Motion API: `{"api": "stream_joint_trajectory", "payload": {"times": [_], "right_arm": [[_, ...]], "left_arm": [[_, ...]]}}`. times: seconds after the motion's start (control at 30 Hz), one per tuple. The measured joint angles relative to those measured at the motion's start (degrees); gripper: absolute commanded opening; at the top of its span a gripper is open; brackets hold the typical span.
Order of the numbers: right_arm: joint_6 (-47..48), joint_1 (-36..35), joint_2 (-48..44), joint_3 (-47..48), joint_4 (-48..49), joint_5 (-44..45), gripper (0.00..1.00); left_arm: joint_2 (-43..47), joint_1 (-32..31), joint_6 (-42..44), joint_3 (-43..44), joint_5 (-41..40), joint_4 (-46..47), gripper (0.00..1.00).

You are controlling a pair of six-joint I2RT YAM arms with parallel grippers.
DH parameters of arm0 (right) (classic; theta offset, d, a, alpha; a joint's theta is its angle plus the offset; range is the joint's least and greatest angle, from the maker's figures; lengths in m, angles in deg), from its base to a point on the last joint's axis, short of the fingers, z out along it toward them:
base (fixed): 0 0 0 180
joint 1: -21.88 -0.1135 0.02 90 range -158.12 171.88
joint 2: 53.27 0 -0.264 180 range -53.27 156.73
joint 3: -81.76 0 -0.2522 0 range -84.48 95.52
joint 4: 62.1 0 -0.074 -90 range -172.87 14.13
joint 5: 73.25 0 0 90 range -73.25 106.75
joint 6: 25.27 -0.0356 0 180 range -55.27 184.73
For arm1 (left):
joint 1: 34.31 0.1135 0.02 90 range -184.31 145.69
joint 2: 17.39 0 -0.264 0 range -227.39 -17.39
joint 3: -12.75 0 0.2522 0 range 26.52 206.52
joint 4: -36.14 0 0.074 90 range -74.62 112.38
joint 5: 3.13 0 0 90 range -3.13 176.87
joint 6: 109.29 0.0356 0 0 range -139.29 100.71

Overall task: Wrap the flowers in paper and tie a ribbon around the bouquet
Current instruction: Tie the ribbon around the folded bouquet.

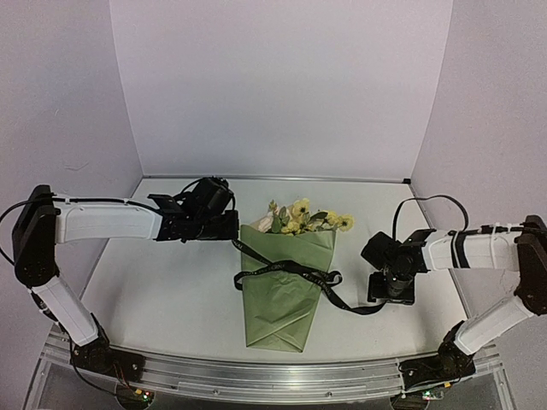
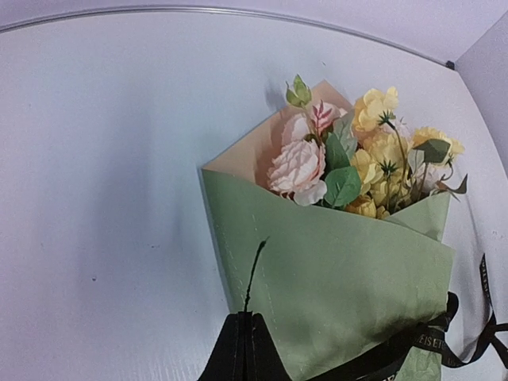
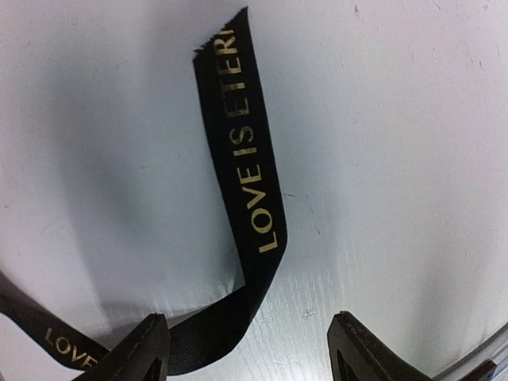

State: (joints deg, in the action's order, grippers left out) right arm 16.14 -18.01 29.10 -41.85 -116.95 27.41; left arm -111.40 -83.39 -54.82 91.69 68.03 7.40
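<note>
The bouquet lies in the middle of the table. Its olive-green paper (image 1: 286, 295) forms a cone, with the flowers (image 1: 299, 218) poking past the far rim. The black ribbon (image 1: 291, 269) crosses the cone's middle. One end runs up-left to my left gripper (image 1: 235, 229), and the other trails right toward my right gripper (image 1: 391, 295). In the left wrist view my left gripper (image 2: 248, 321) is shut on a thin edge-on strand of ribbon (image 2: 254, 274) beside the paper (image 2: 341, 270) and flowers (image 2: 373, 159). My right gripper (image 3: 250, 340) hangs open over the lettered ribbon (image 3: 250, 175) end lying flat on the table.
White walls (image 1: 273, 85) close the table at the back and both sides. A metal rail (image 1: 273, 376) runs along the near edge between the arm bases. The beige inner face of the paper (image 2: 262, 147) shows behind the blooms.
</note>
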Motion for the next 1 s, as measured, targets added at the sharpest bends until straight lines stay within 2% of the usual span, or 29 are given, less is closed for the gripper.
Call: {"api": "stream_joint_trajectory", "payload": {"times": [0.1,0.13,0.23,0.3,0.37,0.4,0.77,1.0], "right_arm": [[-2.78,0.90,2.55,-0.13,1.82,-0.37,0.64],[-3.70,1.27,3.44,-0.26,2.76,-0.68,0.59],[-6.26,2.43,4.74,-1.34,6.11,-1.66,0.36],[-7.90,3.20,4.87,-1.60,8.21,-2.44,0.17],[-8.14,4.42,4.93,-1.73,9.71,-3.22,0.03],[-8.64,5.26,4.93,-1.78,10.21,-3.49,0.00],[-4.07,18.30,0.42,-2.31,7.06,-4.74,0.00],[-1.13,24.08,0.04,0.02,5.24,-5.88,0.00]], "left_arm": [[2.66,0.33,-1.01,-1.74,-1.97,0.05,0.00],[3.65,0.42,-1.38,-2.45,-2.69,0.07,0.00],[6.68,0.78,-2.64,-4.87,-4.96,0.00,0.00],[8.93,0.91,-3.67,-6.79,-6.65,-0.11,0.00],[11.06,1.20,-4.80,-8.65,-8.51,-0.36,0.00],[11.95,1.36,-5.22,-9.49,-9.29,-0.53,0.00],[22.20,6.17,-13.30,-19.05,-18.23,-6.35,0.00],[24.63,10.66,-18.17,-26.49,-18.85,-8.12,0.00]]}}
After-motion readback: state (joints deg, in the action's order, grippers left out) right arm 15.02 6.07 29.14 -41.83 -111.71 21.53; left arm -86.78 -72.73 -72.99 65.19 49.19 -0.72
